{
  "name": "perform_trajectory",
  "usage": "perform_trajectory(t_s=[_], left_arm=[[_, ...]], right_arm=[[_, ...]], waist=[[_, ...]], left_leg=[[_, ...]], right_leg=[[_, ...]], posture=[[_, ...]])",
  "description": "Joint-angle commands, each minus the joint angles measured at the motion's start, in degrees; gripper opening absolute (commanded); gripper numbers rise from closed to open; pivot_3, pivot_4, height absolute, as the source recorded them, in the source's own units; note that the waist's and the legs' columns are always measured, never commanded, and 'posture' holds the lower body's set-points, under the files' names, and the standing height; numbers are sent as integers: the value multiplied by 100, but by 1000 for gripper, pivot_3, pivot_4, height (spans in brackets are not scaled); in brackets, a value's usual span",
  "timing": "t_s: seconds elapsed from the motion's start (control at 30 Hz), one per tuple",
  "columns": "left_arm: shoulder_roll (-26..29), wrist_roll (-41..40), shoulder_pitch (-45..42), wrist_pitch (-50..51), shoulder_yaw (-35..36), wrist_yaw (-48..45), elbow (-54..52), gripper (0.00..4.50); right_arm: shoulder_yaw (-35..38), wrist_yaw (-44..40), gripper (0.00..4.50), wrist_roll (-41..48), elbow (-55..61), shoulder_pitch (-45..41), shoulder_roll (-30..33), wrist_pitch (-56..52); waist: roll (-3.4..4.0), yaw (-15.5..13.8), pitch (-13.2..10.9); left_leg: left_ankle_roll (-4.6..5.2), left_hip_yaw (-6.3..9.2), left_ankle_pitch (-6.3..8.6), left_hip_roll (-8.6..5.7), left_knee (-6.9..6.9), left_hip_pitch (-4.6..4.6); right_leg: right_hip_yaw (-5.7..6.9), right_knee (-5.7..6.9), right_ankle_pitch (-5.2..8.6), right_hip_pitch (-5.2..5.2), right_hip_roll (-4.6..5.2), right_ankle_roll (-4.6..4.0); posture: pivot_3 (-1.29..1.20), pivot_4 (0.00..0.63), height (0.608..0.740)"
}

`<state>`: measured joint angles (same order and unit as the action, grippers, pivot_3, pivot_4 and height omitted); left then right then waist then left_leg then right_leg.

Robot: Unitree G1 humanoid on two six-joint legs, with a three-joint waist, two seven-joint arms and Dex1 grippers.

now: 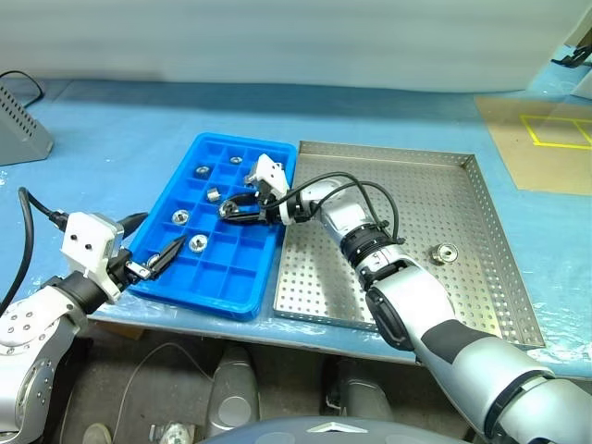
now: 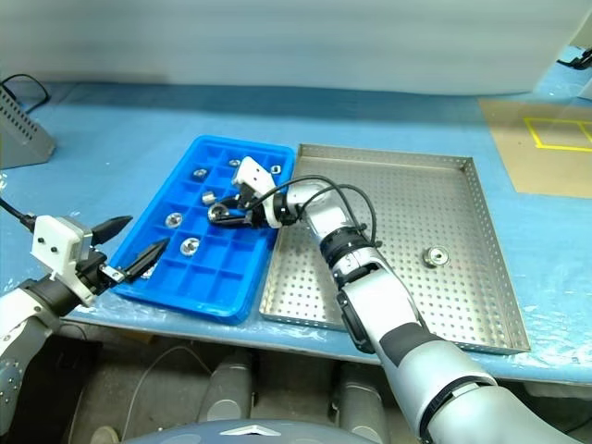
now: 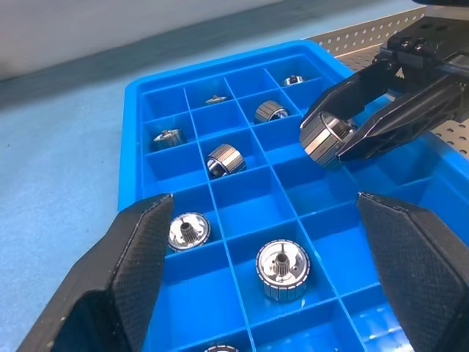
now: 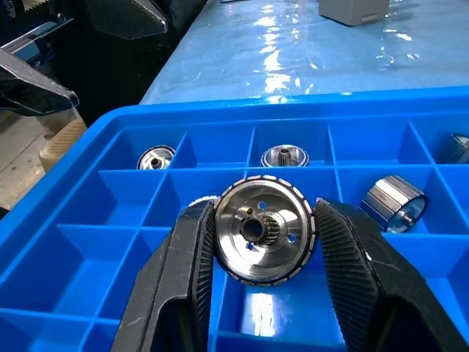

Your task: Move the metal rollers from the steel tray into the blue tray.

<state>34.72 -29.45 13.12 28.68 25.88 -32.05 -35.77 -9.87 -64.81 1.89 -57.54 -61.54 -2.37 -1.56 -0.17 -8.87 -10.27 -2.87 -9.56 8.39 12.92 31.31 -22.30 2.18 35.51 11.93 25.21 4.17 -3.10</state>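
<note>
Blue-covered table [image 1: 120,139] (trays [image 1: 217,301] [image 1: 481,305] side by side)

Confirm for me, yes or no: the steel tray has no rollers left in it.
No. One metal roller lies on the steel tray's perforated base, near its right rim.

Off-task surroundings

A blue table cover [image 1: 120,139], 1 grey perforated box [image 1: 18,129] at the far left edge, and a brown board [image 1: 546,157] with yellow tape lines [image 1: 555,129] far right.

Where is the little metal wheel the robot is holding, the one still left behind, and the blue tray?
held roller [image 4: 264,229], right wrist view, its round face
leftover roller [image 1: 446,252], left eye view, its top
blue tray [image 1: 190,294], left eye view, near rim
</note>
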Motion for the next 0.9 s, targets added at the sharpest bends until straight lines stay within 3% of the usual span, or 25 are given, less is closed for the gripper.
perform_trajectory(t_s=[0.03, 0.17, 0.47, 0.7, 0.9], left_arm=[[50, -56, -100, -53, -46, -7, -173, 4237], [-20, -42, -215, -90, -242, -6, -95, 4237], [-152, 120, -1168, -398, -1290, -445, 801, 4237], [-387, 462, -2580, -1172, -2239, -1466, 2743, 4237], [-729, 691, -3408, -1720, -2677, -2098, 3942, 4237]], right_arm=[[18, 29, 2443, 24, 81, 33, -53, 177], [159, 14, 3651, 144, 145, 49, 9, 74], [690, -230, 3651, 741, 1126, 279, 729, -514], [906, -195, 3651, 1159, 3700, 1542, 2148, -1972], [1244, -161, 3651, 1841, 5811, 2668, 3236, -3376]], waist=[[0, 0, 0], [0, 4, 0], [4, 24, 0], [2, 226, 6], [2, 678, 9]], left_leg=[[0, 0, 0, 0, 0, 0], [0, 0, 0, 0, 2, 1], [-1, -2, -1, -2, 24, 15], [3, -8, -1, -7, 61, 26], [17, -43, 7, -14, 86, 36]], right_leg=[[0, 0, 0, 0, 0, 0], [0, 4, 0, -1, 0, 0], [-2, 22, -1, -16, 1, 0], [-16, 24, -7, -39, -1, 12], [-64, 20, -23, -36, -4, 35]], posture=[[338, 150, 740], [314, 150, 740], [103, 150, 740], [-158, 150, 740], [-301, 150, 740]])
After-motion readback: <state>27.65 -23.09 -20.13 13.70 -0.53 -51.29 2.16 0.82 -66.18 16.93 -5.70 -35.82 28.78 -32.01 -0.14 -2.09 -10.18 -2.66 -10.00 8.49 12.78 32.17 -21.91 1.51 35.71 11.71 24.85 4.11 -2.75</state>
